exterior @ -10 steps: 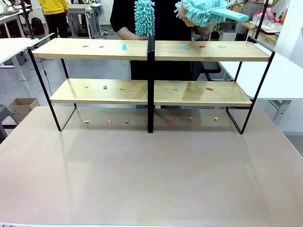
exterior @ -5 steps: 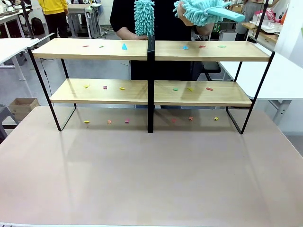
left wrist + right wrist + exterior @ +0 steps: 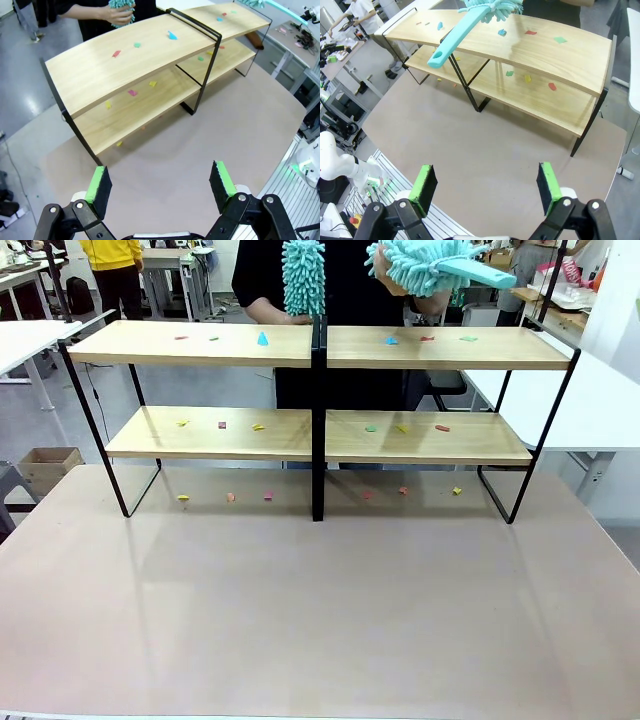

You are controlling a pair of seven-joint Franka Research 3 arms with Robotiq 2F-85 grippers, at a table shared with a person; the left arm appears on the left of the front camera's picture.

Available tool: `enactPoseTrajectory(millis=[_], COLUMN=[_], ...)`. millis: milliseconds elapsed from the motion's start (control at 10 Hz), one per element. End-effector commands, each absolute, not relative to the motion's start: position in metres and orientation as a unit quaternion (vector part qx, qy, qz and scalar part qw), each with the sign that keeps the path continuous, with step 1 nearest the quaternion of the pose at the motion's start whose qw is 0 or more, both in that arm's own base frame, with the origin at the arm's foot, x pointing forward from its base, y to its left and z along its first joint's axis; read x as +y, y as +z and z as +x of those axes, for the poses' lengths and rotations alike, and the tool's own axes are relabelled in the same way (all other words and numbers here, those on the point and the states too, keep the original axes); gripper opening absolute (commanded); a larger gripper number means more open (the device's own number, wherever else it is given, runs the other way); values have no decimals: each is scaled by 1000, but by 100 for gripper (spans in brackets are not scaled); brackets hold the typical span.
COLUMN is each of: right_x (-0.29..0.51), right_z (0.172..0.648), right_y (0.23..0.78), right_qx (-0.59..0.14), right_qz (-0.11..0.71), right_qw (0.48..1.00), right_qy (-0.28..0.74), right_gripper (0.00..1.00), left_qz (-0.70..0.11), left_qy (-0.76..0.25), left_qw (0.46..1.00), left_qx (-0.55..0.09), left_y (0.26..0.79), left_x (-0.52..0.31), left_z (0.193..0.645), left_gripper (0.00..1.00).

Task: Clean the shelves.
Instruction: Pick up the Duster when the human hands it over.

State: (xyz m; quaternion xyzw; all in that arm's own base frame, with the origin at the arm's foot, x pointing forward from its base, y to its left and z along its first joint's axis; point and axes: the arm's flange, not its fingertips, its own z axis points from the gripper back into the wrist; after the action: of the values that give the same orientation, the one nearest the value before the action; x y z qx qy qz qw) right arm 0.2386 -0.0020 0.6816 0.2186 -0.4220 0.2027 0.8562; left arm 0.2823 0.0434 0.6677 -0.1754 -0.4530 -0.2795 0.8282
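The shelves (image 3: 200, 344) stand at the far side of the beige tabletop: two tiers of light wooden boards on a black frame with a central post (image 3: 318, 420). Small coloured scraps (image 3: 263, 339) lie scattered on both tiers and on the tabletop under them. Behind the rack a person holds two teal fluffy dusters: one upright (image 3: 303, 275), the other (image 3: 430, 265) lying sideways with its handle pointing right. My left gripper (image 3: 157, 182) is open above the tabletop, well short of the shelves (image 3: 125, 65). My right gripper (image 3: 487, 186) is open too, facing the shelves (image 3: 535, 50) and the duster handle (image 3: 455, 42).
The beige tabletop (image 3: 320, 610) spreads wide and bare in front of the rack. White tables stand at the left (image 3: 25, 340) and right (image 3: 610, 400). A cardboard box (image 3: 48, 466) sits on the floor at the left. Another person stands far back left.
The person's dusters are held at about the same place as before. The shelves, scraps and grippers' surroundings look unchanged.
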Motion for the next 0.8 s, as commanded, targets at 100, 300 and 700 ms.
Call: enactPoseTrajectory(millis=[100, 300, 700], right_x=[-2, -2, -2], right_z=[239, 239, 239], right_y=[682, 682, 682], right_qx=[-421, -421, -422], right_qz=[219, 219, 219], right_qw=[857, 857, 856], right_qy=[201, 201, 203], right_gripper=[100, 100, 100], left_qz=[-176, -176, -176], left_qy=[-279, -279, -279], left_qw=[828, 828, 828], left_qx=[-453, -453, -453], left_y=[668, 668, 668], left_x=[43, 43, 43], left_z=[282, 282, 282], left_gripper=[100, 100, 100])
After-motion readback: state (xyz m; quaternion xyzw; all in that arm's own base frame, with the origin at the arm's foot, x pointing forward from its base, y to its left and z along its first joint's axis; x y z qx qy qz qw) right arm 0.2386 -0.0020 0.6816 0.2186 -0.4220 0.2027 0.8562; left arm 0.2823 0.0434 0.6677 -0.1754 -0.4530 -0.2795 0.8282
